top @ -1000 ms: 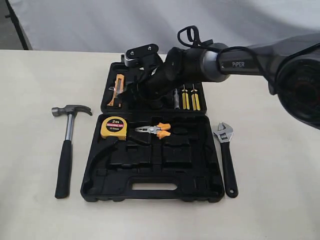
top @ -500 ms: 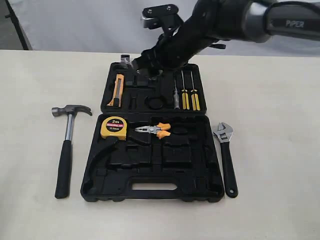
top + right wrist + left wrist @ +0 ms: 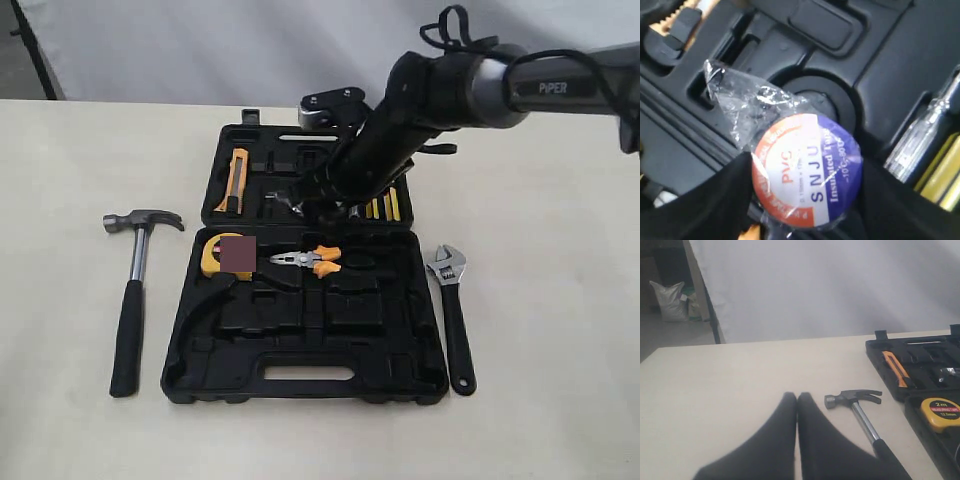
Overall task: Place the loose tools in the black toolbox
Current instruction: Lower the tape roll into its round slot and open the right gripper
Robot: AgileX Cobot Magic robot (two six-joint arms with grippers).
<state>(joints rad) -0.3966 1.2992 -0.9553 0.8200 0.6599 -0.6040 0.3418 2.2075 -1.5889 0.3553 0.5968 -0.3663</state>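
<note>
Hovering over the toolbox (image 3: 400, 385), right end effector (image 3: 308, 200) grips tape roll (image 3: 805, 170).

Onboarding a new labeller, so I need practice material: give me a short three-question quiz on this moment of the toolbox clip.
1. True or false: the hammer lies inside the toolbox.
2. What do the jaws of the right arm hold? A) screwdriver B) tape roll C) knife
3. How many loose tools lie on the table outside the toolbox?
Key: 1 false, it lies on the table beside it; 2 B; 3 two, the hammer and the wrench.
</note>
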